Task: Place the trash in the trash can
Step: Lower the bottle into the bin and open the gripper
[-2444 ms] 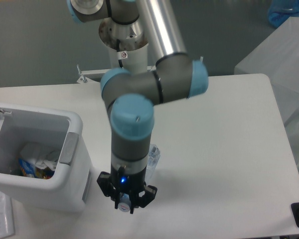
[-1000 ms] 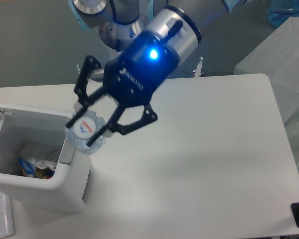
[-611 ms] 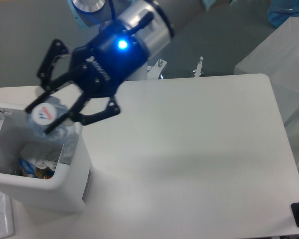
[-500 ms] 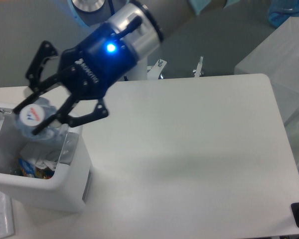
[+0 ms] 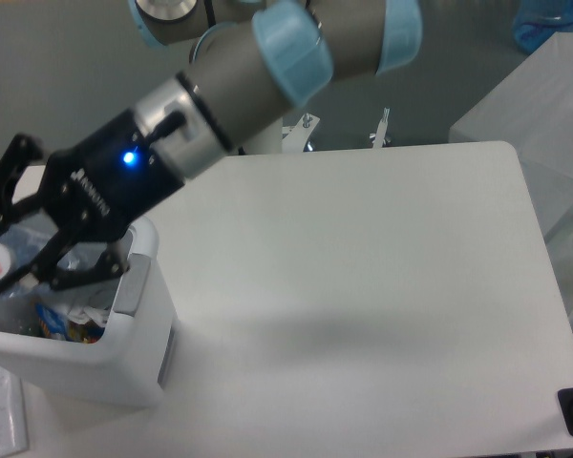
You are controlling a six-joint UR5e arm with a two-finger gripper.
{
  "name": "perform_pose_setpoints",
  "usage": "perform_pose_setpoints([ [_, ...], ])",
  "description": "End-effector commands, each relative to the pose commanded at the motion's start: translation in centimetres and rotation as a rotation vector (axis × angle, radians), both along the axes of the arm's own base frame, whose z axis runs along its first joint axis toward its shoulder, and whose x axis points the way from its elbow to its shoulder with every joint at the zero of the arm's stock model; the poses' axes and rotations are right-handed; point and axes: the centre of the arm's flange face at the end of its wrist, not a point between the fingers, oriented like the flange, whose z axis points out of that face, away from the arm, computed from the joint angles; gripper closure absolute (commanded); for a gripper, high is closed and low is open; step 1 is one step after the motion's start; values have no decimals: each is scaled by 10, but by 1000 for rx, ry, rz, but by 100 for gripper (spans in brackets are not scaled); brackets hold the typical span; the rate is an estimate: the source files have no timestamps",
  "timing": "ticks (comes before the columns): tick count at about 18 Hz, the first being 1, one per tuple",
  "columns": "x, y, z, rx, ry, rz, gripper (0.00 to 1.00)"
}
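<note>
From the fixed camera, the gripper (image 5: pixel 2 260) hangs over the open mouth of the white trash can (image 5: pixel 124 358) at the table's (image 5: pixel 363 286) left edge, its black fingers (image 5: pixel 19 157) clamped on the crushed clear bottle (image 5: pixel 5 258), whose white printed cap faces the lens. Down inside the bin lies a crumpled printed wrapper (image 5: pixel 67 320). A grey tab (image 5: pixel 132 284) sits on the rim's right side.

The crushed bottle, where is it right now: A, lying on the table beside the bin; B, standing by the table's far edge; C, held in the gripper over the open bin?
C: the gripper is clamped on the bottle above the trash can.
</note>
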Motion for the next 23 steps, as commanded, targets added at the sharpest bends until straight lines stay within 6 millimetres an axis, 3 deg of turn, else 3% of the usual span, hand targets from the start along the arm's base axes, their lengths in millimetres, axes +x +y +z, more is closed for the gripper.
perform_pose_setpoints([
  [3, 3, 0, -11, 0, 9, -12, 100],
  [8, 11, -4, -30, -27, -2, -19, 86],
  [11, 20, -10, -39, -49, 42, -10, 72],
  [12, 25, -13, -43, -58, 55, -10, 60],
  [14, 29, -19, -44, -67, 76, -2, 14],
  [15, 28, -22, -43, -72, 80, 5, 0],
  [20, 23, -30, -41, -77, 79, 23, 0],
  [23, -5, -48, -28, -73, 103, 86, 0],
])
